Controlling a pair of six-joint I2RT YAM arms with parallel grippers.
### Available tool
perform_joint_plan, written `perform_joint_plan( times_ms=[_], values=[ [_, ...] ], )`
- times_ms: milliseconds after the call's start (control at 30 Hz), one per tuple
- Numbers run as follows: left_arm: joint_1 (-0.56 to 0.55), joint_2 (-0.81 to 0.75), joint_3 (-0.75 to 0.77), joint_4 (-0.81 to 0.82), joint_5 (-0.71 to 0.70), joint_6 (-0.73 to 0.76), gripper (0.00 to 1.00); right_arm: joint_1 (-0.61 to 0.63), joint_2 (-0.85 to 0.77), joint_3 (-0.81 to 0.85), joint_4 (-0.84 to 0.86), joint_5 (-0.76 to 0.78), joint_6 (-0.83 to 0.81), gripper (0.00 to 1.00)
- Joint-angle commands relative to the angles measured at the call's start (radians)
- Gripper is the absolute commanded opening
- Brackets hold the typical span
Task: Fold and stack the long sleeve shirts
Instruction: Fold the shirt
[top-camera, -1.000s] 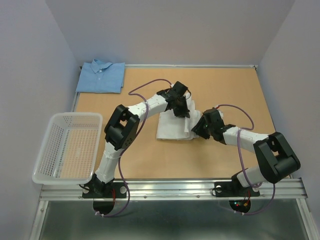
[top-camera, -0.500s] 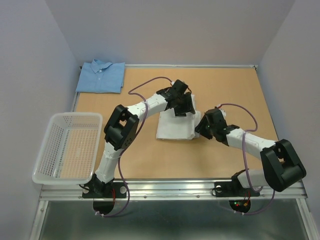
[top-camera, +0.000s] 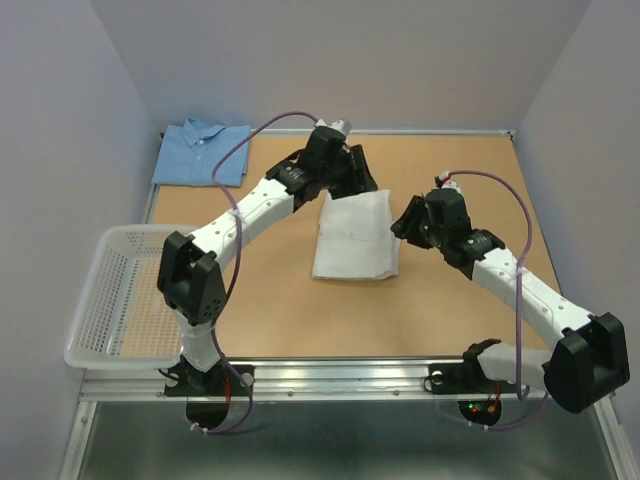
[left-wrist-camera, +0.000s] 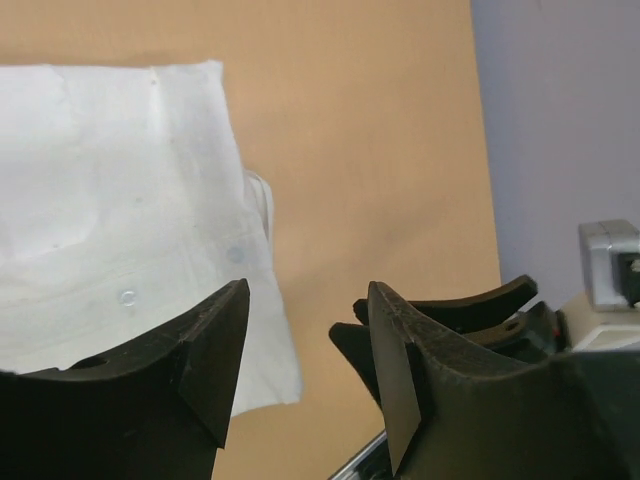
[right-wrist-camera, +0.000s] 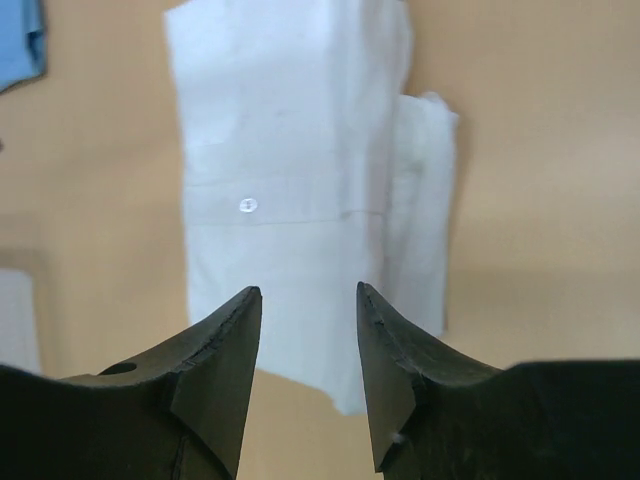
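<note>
The white long sleeve shirt (top-camera: 352, 237) lies folded in a flat rectangle at the table's middle, buttons showing (right-wrist-camera: 290, 150) (left-wrist-camera: 110, 190). The light blue long sleeve shirt (top-camera: 203, 153) lies folded at the far left corner, its edge in the right wrist view (right-wrist-camera: 15, 40). My left gripper (top-camera: 356, 178) (left-wrist-camera: 308, 290) hangs open high above the white shirt's far edge, holding nothing. My right gripper (top-camera: 406, 222) (right-wrist-camera: 308, 290) is open too, raised to the right of the white shirt, fingers pointing at it, with nothing between them.
A white mesh basket (top-camera: 130, 295) overhangs the table's left front edge. Grey walls enclose the table on three sides. A metal rail (top-camera: 350, 375) runs along the near edge by the arm bases.
My left gripper opened, let go of the white shirt and rose toward its far edge. My right gripper rose, off the shirt, opening a little.
</note>
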Motion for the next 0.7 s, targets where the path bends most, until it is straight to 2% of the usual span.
perform_joint_plan(
  times_ms=[0,33,133,333,467,533,600,667],
  values=[
    [0.051,-0.145,-0.163,-0.009,-0.007,0.096,0.60,-0.001,0.024,0.130,0.002,-0.246,-0.073,0.48],
    [0.065,-0.166,-0.235,0.012,-0.006,0.099,0.60,0.004,0.042,0.150,0.013,-0.330,-0.060,0.48],
    [0.085,-0.234,-0.368,0.075,0.022,0.119,0.60,0.013,0.084,0.135,0.102,-0.430,0.003,0.48],
    [0.091,-0.245,-0.493,0.155,0.100,0.139,0.60,0.011,0.156,0.028,0.291,-0.478,0.138,0.47],
    [0.091,-0.214,-0.520,0.189,0.115,0.137,0.60,0.007,0.155,-0.150,0.471,-0.473,0.214,0.43],
    [0.091,-0.194,-0.540,0.202,0.125,0.136,0.60,-0.010,0.135,-0.291,0.536,-0.463,0.272,0.42],
    [0.091,-0.171,-0.550,0.219,0.135,0.136,0.60,-0.041,0.119,-0.458,0.694,-0.476,0.351,0.41],
    [0.091,-0.153,-0.562,0.233,0.143,0.131,0.59,-0.064,0.121,-0.534,0.771,-0.489,0.385,0.40]
  ],
)
